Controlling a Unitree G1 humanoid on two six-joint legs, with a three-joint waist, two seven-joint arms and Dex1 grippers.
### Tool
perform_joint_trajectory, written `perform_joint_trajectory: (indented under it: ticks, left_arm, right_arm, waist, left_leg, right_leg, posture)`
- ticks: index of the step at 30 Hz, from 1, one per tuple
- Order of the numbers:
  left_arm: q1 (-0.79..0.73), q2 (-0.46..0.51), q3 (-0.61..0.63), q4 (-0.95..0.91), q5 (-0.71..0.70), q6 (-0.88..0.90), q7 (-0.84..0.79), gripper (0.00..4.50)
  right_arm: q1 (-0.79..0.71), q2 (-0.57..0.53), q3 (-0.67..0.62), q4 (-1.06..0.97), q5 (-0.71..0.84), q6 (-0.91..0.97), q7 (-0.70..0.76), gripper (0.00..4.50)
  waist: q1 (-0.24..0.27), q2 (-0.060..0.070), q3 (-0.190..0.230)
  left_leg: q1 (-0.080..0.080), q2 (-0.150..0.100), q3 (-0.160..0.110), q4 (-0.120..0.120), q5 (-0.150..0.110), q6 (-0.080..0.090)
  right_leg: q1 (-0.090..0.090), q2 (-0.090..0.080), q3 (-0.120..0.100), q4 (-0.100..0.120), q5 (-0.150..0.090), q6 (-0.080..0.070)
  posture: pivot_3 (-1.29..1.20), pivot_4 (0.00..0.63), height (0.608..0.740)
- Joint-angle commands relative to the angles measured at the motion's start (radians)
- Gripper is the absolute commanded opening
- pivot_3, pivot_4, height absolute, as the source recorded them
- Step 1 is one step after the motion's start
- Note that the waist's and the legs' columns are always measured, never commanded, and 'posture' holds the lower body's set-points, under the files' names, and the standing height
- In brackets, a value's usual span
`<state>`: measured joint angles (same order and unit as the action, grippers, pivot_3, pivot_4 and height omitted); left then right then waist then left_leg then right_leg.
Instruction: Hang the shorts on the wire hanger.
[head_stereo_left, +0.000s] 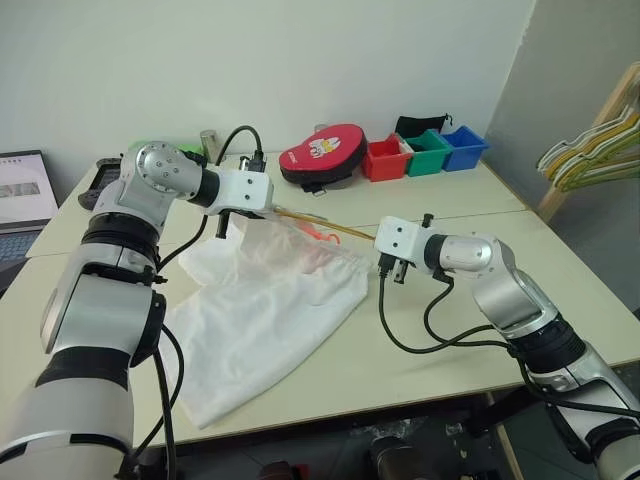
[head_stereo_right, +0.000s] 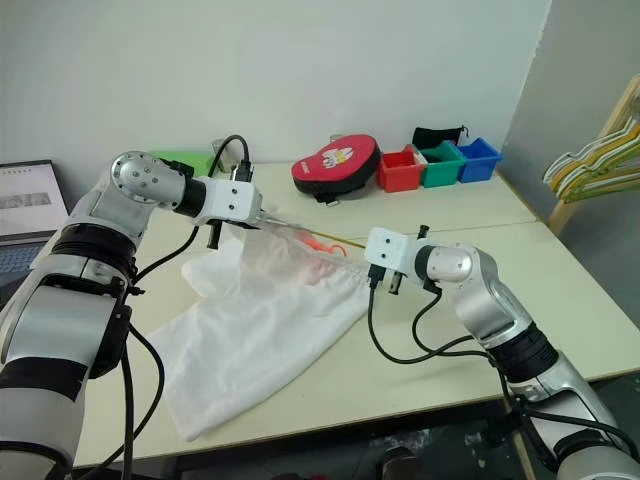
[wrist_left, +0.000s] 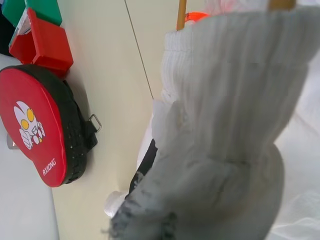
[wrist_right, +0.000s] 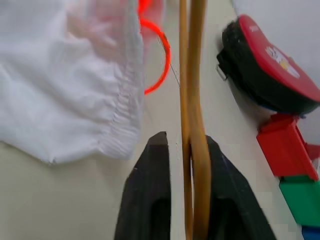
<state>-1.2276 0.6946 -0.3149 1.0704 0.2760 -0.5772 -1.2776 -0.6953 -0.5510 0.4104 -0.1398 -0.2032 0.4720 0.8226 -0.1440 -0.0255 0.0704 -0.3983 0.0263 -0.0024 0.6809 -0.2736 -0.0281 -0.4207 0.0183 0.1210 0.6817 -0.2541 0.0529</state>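
Worktop (head_stereo_left: 420, 350): pale, set against a plain wall, bare toward its near edge and right side, with a red pad (head_stereo_left: 322, 153) and coloured bins (head_stereo_left: 425, 152) well back. Shorts (head_stereo_left: 265, 320): thin, limp, light, likely to slump and slide; waistband lifted and pinched by the closed left tool (head_stereo_right: 262, 215), the rest trailing on the worktop, elastic band judged the surest hold. Wire hanger (wrist_right: 192, 100): slim, springy, spanning both tools, lying between the parted fingers of the right tool (wrist_right: 182, 145)

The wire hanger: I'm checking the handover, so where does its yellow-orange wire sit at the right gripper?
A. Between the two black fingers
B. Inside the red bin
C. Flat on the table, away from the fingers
A: the right wrist view shows the wire hanger running between the right gripper's two fingers.
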Motion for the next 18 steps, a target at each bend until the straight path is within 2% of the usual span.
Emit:
perform_joint_trajectory:
  ticks: [1,8,10,11,13,18]
  left_arm:
    - [0.04,0.031,0.023,-0.068,-0.016,-0.019,0.017,0.0]
    - [0.165,0.064,0.052,-0.216,-0.061,0.041,0.0,0.0]
    - [0.211,0.084,0.076,-0.278,-0.102,0.1,-0.021,0.0]
    - [0.231,0.091,0.09,-0.312,-0.127,0.14,-0.035,0.0]
    - [0.295,0.113,0.145,-0.448,-0.233,0.333,-0.096,0.0]
    - [0.415,0.187,0.221,-0.705,-0.366,0.634,-0.157,0.0]
  right_arm:
    - [0.008,-0.059,-0.084,-0.09,0.065,0.058,0.076,1.78]
    - [0.039,-0.178,-0.168,-0.153,0.166,0.161,0.177,3.26]
    - [0.071,-0.183,-0.203,-0.118,0.202,0.197,0.178,3.86]
    - [0.09,-0.179,-0.214,-0.103,0.218,0.214,0.175,4.01]
    - [0.147,-0.114,-0.245,-0.044,0.299,0.318,0.17,4.48]
    - [0.115,0.042,-0.299,0.09,0.448,0.503,0.161,4.48]
  waist:
    - [0.0,0.0,0.0]
    - [0.0,0.0,0.0]
    - [0.0,-0.001,0.0]
    - [-0.001,-0.001,0.0]
    - [-0.006,-0.002,-0.002]
    - [-0.03,-0.003,-0.002]
  left_leg:
    - [0.0,0.0,0.0,0.0,0.0,0.0]
    - [0.0,0.0,-0.001,0.0,0.0,0.0]
    - [0.0,0.0,-0.001,0.0,0.0,0.0]
    - [0.0,0.0,-0.001,0.0,0.0,0.0]
    - [0.001,0.001,0.0,0.0,0.0,0.0]
    - [0.001,0.001,-0.002,0.001,0.0,0.0]
  right_leg:
    - [0.0,0.0,0.0,0.0,0.0,0.0]
    - [0.0,-0.001,-0.001,0.0,0.0,0.0]
    - [0.0,-0.001,-0.001,0.001,0.0,0.0]
    - [0.0,0.0,-0.001,0.0,0.0,0.0]
    - [0.001,0.0,-0.001,0.001,0.0,0.0]
    - [0.001,0.0,0.0,0.004,0.0,0.0]
  posture:
    - [-0.08,0.0,0.74]
    - [-0.09,0.001,0.74]
    - [-0.09,0.008,0.74]
    - [-0.09,0.013,0.74]
    - [-0.09,0.015,0.74]
    - [-0.07,0.016,0.74]
